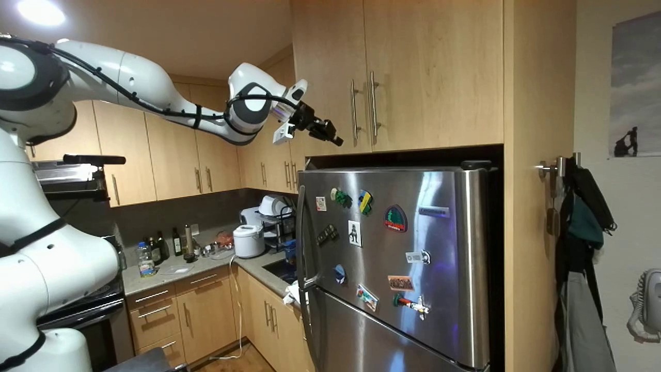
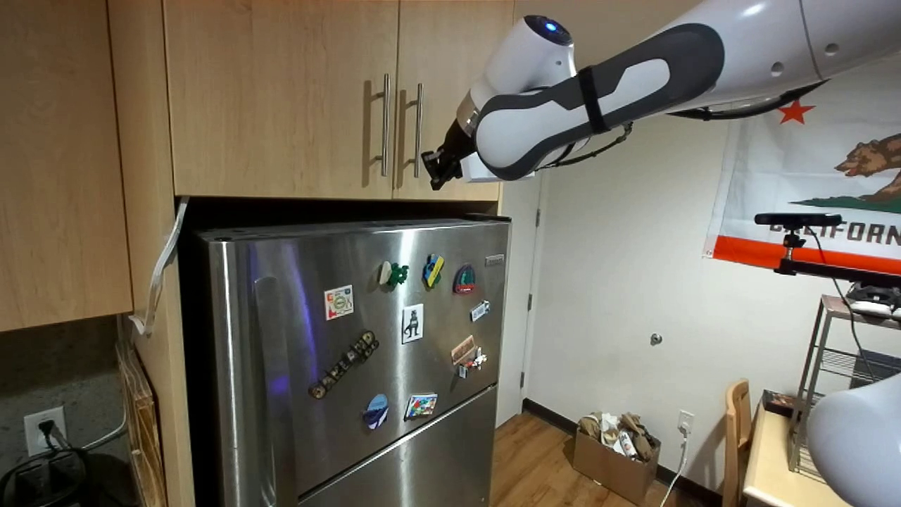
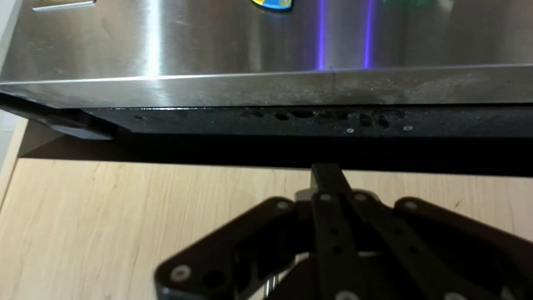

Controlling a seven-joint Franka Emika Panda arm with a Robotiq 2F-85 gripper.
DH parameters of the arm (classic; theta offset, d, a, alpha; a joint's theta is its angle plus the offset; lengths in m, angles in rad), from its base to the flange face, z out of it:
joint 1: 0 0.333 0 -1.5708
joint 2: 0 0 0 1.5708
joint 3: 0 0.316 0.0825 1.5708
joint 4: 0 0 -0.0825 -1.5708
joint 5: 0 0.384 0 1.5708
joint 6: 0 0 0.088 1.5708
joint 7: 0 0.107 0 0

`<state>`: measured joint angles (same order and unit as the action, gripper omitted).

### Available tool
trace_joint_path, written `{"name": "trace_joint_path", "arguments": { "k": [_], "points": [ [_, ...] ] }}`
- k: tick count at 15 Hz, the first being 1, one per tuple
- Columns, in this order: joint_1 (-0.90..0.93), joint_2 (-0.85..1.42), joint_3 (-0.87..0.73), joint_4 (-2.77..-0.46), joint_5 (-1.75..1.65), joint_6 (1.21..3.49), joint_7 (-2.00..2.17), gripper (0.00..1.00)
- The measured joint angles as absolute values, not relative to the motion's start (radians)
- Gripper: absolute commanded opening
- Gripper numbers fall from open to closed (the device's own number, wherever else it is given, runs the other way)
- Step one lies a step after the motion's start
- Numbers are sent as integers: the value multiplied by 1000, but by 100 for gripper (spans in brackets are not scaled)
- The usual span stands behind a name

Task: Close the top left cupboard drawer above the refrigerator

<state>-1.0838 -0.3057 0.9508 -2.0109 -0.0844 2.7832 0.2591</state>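
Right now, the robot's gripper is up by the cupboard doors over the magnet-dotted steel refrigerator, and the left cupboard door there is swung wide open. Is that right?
Not quite: the left cupboard door is shut, in line with the right door beside it, as both exterior views show. The rest is right: the gripper is up by the doors over the magnet-dotted steel refrigerator.
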Motion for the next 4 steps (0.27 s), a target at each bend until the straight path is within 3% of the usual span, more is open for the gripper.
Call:
{"name": "trace_joint_path", "arguments": {
  "k": [4],
  "points": [
    [-1015,-295,896,-2017,-104,2777,259,1]
  ]
}}
